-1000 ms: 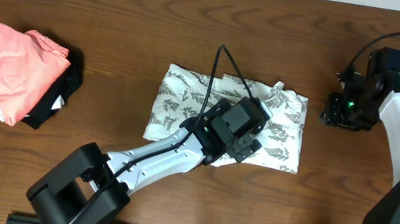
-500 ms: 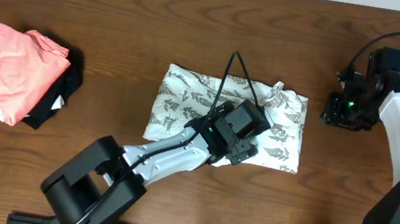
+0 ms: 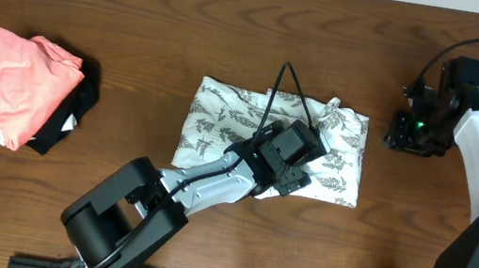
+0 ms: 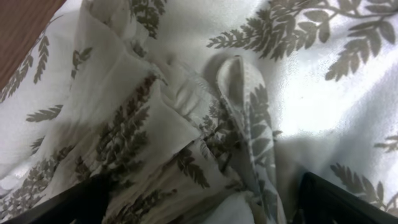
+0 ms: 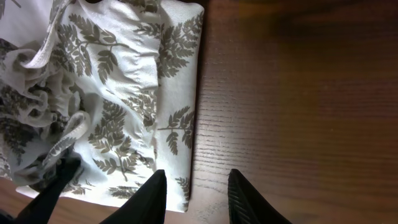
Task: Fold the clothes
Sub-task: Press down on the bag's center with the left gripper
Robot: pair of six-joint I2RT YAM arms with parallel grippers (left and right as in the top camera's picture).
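The clothes (image 3: 223, 117), white fabric printed with grey fern leaves, lie folded into a rough rectangle at the middle of the table. My left gripper (image 3: 295, 176) is low over their right half. In the left wrist view that gripper (image 4: 205, 214) is open, with rumpled fabric (image 4: 155, 124) and a white strap (image 4: 245, 81) between its widely spread fingers. My right gripper (image 3: 399, 139) hovers above bare wood just right of the garment. In the right wrist view it (image 5: 196, 199) is open with nothing between its fingers, and the clothes' edge (image 5: 180, 93) lies below.
A salmon-pink folded garment (image 3: 14, 81) sits on a black folded cloth (image 3: 70, 123) at the far left of the wooden table (image 3: 416, 227). The left arm's cable (image 3: 274, 92) arches over the fern garment.
The left arm's lower links have swung to the right while its gripper stays over the garment. The right arm has not moved.
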